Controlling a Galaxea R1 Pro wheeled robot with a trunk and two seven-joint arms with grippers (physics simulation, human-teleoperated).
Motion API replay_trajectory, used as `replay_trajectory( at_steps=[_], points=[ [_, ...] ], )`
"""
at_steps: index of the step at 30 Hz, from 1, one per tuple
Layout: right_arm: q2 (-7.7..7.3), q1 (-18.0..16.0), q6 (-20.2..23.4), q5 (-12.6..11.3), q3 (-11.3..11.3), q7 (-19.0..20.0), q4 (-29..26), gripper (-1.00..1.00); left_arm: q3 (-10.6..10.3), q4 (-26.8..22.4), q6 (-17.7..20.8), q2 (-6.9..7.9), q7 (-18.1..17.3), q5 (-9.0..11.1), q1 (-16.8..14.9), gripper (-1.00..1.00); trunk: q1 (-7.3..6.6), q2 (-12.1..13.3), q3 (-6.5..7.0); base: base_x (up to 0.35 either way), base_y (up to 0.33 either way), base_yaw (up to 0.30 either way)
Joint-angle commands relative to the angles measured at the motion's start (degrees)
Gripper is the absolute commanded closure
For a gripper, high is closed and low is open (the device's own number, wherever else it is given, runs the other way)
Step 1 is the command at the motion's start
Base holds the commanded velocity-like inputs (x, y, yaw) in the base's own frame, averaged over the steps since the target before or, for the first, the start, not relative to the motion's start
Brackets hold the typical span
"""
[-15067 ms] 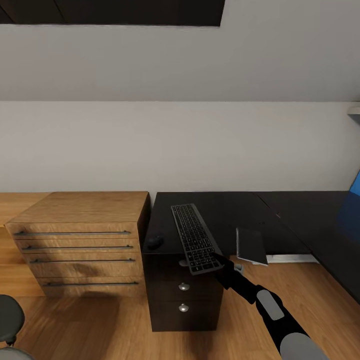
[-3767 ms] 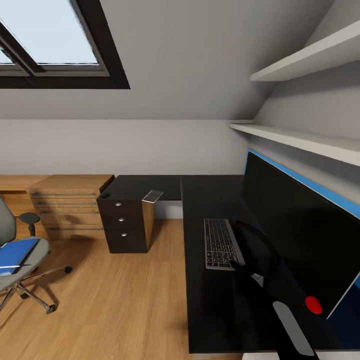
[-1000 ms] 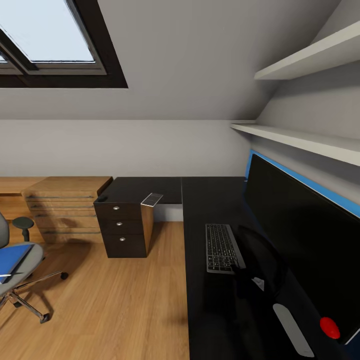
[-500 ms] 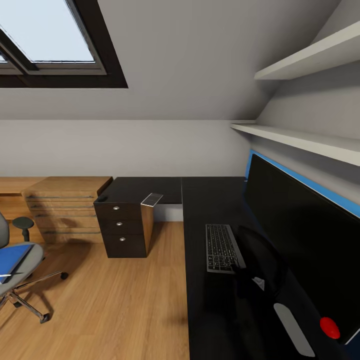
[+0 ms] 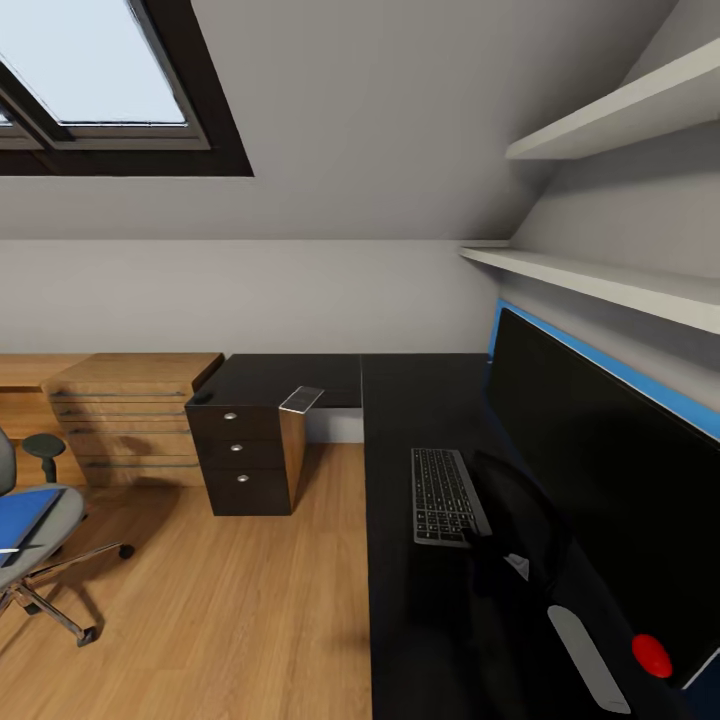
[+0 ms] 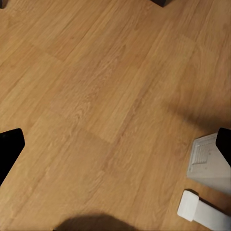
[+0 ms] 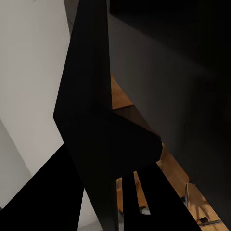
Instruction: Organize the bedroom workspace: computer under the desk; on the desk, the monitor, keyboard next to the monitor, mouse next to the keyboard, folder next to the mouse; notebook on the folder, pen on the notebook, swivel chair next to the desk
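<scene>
My right gripper holds the keyboard (image 5: 445,495) above the black desk (image 5: 410,400), right beside the wide black monitor (image 5: 600,450). My right gripper (image 5: 492,562) sits at the keyboard's near end. The dark notebook (image 5: 302,400) lies on the desk's far wing, and the small mouse (image 5: 202,398) is at that wing's left corner. At the left edge stands the swivel chair (image 5: 45,520) with the blue folder (image 5: 22,512) and white pen (image 5: 10,549) on its seat. My left gripper (image 6: 115,144) hangs open over the floor near the light grey vented computer (image 6: 209,161).
A black drawer unit (image 5: 245,455) stands under the desk's far wing, with a light wooden drawer chest (image 5: 125,420) to its left. Wall shelves (image 5: 600,280) overhang the monitor. A white desk foot (image 6: 192,207) rests on the wooden floor (image 5: 220,600). A red round knob (image 5: 652,655) shows by the monitor's lower corner.
The view has shifted very slightly. The keyboard, right arm and chair stand as before.
</scene>
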Motion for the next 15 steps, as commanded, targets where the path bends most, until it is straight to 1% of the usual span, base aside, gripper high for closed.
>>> replay_trajectory(
  at_steps=[1,15],
  points=[
    [0.01,0.0,0.4,0.8,-0.3,-0.5,0.7,1.0,-0.2,-0.1,-0.5,0.06,0.2,0.6,0.0,-1.0,0.01,0.0,-0.06,0.0,-0.01,0.0],
    [0.06,0.0,0.4,0.8,-0.3,-0.6,0.7,1.0,-0.2,0.2,-0.5,0.06,0.2,0.6,0.0,-1.0,0.01,0.0,-0.06,0.0,-0.001,0.0]
  ],
)
